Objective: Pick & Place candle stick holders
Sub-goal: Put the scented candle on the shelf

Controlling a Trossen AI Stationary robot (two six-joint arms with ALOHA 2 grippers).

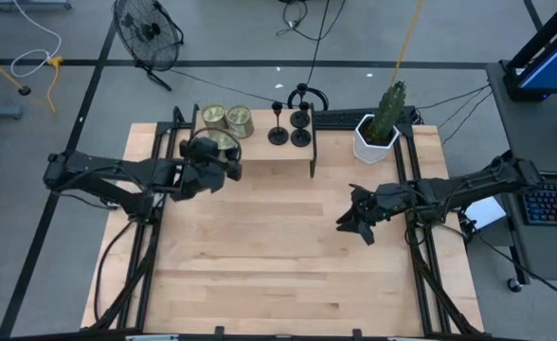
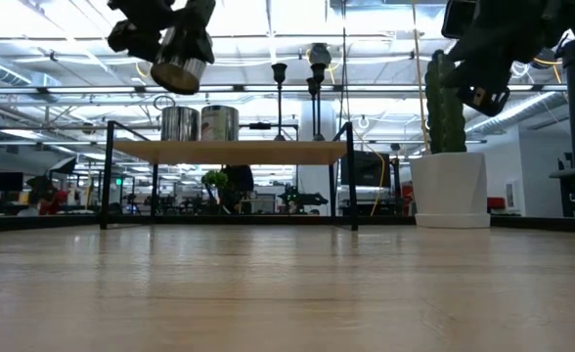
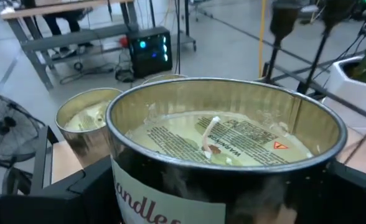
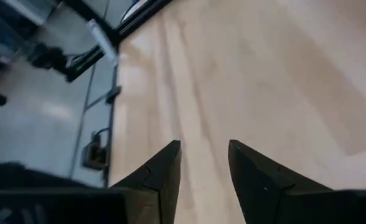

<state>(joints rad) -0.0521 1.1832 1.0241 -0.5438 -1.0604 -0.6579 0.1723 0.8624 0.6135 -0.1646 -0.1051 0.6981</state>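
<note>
Silver round tin candle (image 1: 224,144) sitting pinched in left gripper (image 1: 218,163), above shelf (image 1: 260,158). Matte-black thin-stemmed candle stick holders (image 1: 289,127) standing just right of it. Right gripper (image 1: 352,224) hovering empty, fingers parted.

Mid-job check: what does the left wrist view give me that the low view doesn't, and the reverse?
Left wrist only: the wax, wick and warning label inside the candle tin that the left gripper holds.
Low only: that tin lifted above the small shelf, the potted cactus, and the raised right gripper.
Both: the held tin, two tins on the shelf, and the candle stick holders.
</note>
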